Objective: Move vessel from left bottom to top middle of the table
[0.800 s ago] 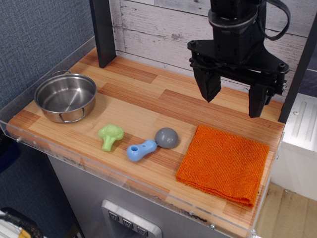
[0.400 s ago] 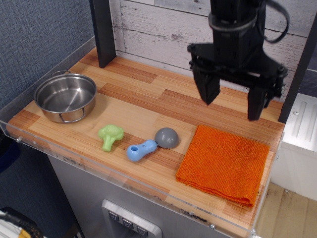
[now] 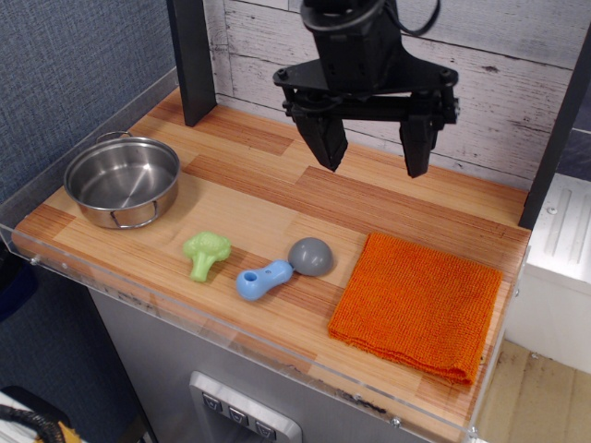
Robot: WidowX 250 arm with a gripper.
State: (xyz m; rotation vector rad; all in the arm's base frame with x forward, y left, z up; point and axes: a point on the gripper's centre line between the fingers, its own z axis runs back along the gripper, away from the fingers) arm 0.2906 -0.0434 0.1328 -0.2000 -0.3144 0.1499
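Observation:
The vessel (image 3: 123,181) is a shiny round steel pot with wire loop handles. It stands empty at the left front of the striped wooden table (image 3: 277,180). My black gripper (image 3: 373,169) hangs open and empty above the back middle of the table, well to the right of the vessel and apart from it.
A green broccoli toy (image 3: 205,251), a blue toy (image 3: 262,280) and a small grey dome (image 3: 311,256) lie near the front middle. A folded orange cloth (image 3: 420,305) lies at the front right. A black post (image 3: 192,60) stands at the back left. A clear acrylic rim (image 3: 185,318) runs along the front edge.
My gripper has moved left, from above the back right of the table to above its back middle. It stays open. Nothing on the table has moved.

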